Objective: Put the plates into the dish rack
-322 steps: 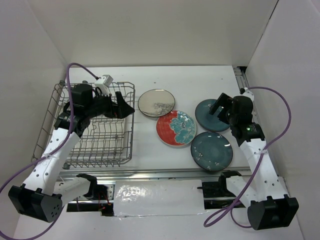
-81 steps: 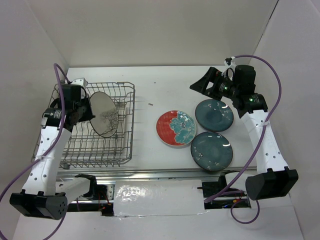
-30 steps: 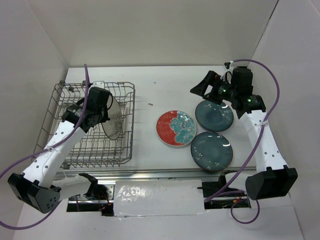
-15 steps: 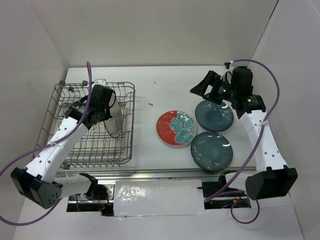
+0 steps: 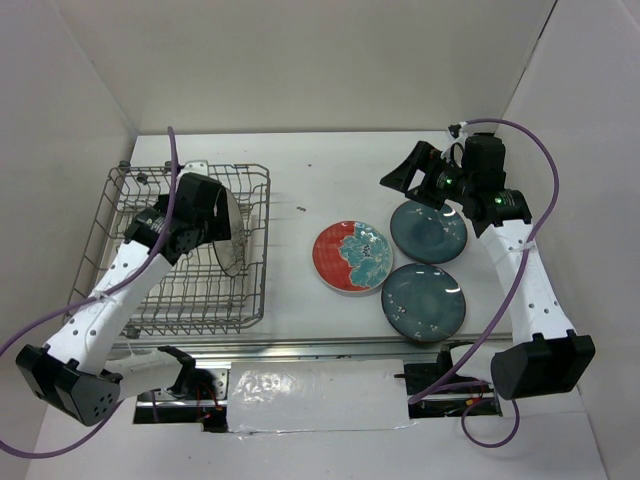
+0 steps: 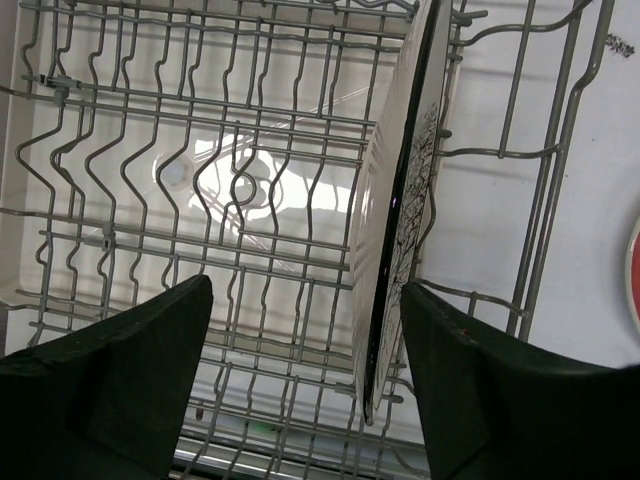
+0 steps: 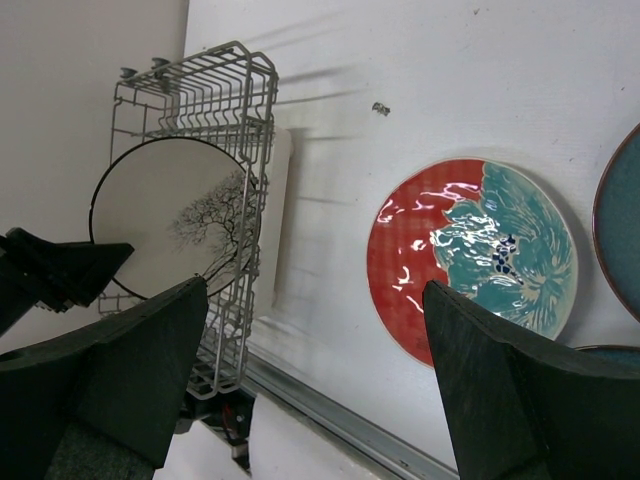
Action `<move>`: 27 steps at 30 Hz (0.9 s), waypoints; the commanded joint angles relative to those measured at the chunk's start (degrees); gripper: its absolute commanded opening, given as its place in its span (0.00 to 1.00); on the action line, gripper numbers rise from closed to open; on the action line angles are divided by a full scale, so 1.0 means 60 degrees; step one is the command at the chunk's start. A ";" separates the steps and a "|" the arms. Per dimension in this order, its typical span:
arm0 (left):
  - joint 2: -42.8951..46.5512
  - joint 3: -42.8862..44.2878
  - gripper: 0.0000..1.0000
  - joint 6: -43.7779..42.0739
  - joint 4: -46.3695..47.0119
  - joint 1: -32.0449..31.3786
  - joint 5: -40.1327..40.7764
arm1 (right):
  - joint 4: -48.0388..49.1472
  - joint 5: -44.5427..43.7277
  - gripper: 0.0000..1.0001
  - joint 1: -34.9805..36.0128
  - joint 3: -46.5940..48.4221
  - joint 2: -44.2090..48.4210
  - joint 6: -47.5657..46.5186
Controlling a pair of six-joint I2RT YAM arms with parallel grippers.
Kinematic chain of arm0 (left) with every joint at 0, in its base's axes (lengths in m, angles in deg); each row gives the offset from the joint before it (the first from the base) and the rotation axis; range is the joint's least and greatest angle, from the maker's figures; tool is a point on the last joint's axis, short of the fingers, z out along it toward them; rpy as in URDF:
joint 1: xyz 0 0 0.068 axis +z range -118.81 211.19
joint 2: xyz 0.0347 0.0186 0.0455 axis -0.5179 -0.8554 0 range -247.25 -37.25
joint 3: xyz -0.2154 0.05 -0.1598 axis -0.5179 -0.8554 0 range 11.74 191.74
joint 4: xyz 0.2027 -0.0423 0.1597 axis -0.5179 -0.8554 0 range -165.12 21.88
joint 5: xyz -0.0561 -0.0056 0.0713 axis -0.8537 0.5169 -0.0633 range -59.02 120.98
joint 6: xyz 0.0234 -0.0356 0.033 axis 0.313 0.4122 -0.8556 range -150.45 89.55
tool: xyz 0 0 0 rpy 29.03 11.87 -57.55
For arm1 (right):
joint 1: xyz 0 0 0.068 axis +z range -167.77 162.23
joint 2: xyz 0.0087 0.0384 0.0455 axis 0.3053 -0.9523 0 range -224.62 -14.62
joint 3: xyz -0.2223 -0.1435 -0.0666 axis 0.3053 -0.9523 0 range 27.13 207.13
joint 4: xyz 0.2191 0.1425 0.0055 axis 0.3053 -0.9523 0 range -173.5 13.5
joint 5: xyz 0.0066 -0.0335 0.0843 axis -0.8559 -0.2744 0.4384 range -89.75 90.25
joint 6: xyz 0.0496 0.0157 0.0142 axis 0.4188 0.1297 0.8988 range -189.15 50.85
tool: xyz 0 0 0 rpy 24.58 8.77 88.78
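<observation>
The cream plate (image 5: 229,238) stands on edge between tines at the right side of the grey wire dish rack (image 5: 150,290). My left gripper (image 5: 212,222) hovers over it, open; in the left wrist view the plate's rim (image 6: 400,200) lies between my spread fingers (image 6: 110,385), close to the right one, with a gap. The red plate with teal flowers (image 5: 352,257) and two dark teal plates (image 5: 428,230) (image 5: 423,301) lie flat on the table. My right gripper (image 5: 402,177) is open and empty, above the table beside the far teal plate.
White walls close in the table on the left, back and right. A metal rail (image 5: 330,345) runs along the near edge. The right wrist view shows the rack (image 7: 200,85), the cream plate (image 7: 170,215) and the red plate (image 7: 470,260).
The left arm carried the cream plate from the table into the rack, stood it on edge and let go. Over the last second it only shifted slightly. The right arm has risen and moved sideways.
</observation>
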 commanded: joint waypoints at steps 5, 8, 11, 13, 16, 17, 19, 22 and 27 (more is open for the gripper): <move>-0.0024 0.0552 0.99 -0.0470 0.0454 0.0043 0.0215 | 0.0218 -0.0068 0.94 0.0123 -0.0078 -0.0060 0.0025; -0.0097 0.1064 0.99 -0.0559 0.0323 0.0043 0.0507 | 0.0042 -0.0842 0.94 0.0357 -0.0180 -0.0075 -0.0150; -0.0112 0.2028 0.99 -0.0910 0.0191 0.0145 0.0888 | -0.0178 -0.1985 0.94 0.0547 -0.0661 -0.0031 -0.0224; -0.0025 0.2440 0.99 -0.1480 0.0395 0.0393 0.0846 | -0.0207 -0.2703 0.94 0.0548 -0.1292 0.0188 -0.0136; 0.0195 0.3260 0.99 -0.2327 0.1007 0.0541 0.0626 | -0.0106 -0.3551 0.94 0.0519 -0.2460 0.0815 0.0287; 0.0268 0.3422 0.99 -0.2550 0.1185 0.0541 0.0263 | -0.0061 -0.3729 0.94 0.0490 -0.2770 0.0978 0.0463; 0.0182 0.4006 0.99 -0.2859 0.1363 0.0527 -0.0192 | 0.0143 -0.3760 0.94 0.0314 -0.3868 0.1431 0.1020; -0.0447 0.4667 0.99 -0.2815 0.1071 0.0367 -0.1233 | 0.0495 -0.3394 0.94 -0.0138 -0.5097 0.1988 0.1605; -0.2160 0.6044 0.99 -0.2757 0.0616 -0.0103 -0.3015 | 0.0964 -0.3743 0.93 -0.1311 -0.5879 0.2532 0.1858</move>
